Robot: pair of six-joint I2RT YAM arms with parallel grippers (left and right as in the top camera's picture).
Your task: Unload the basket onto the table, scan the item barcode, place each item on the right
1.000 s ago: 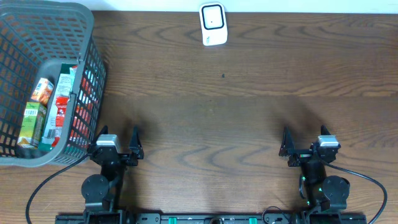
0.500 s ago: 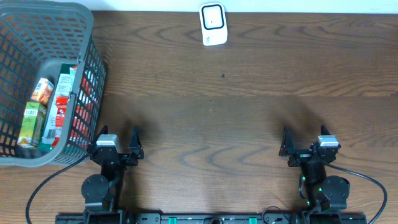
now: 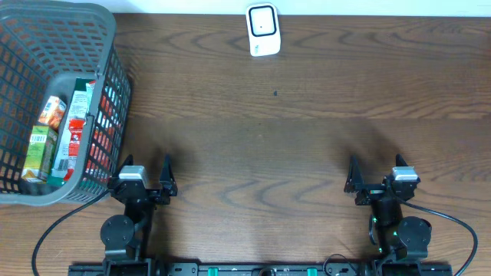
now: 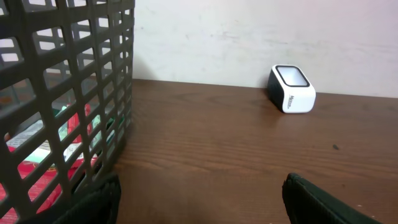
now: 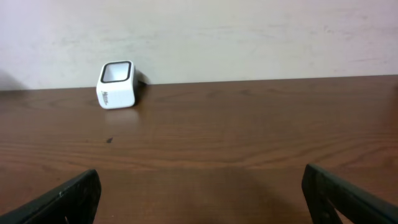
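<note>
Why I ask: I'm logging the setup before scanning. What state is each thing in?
Basket, upright, holding packaged items.
Packaged items, inside the basket, not gripped.
Scanner, standing at the far edge of the table, nothing held before it.
Left gripper, open, empty, beside the basket.
Right gripper, open, empty.

Nothing has moved (left tool (image 3: 142, 179) and right tool (image 3: 377, 181) included).
</note>
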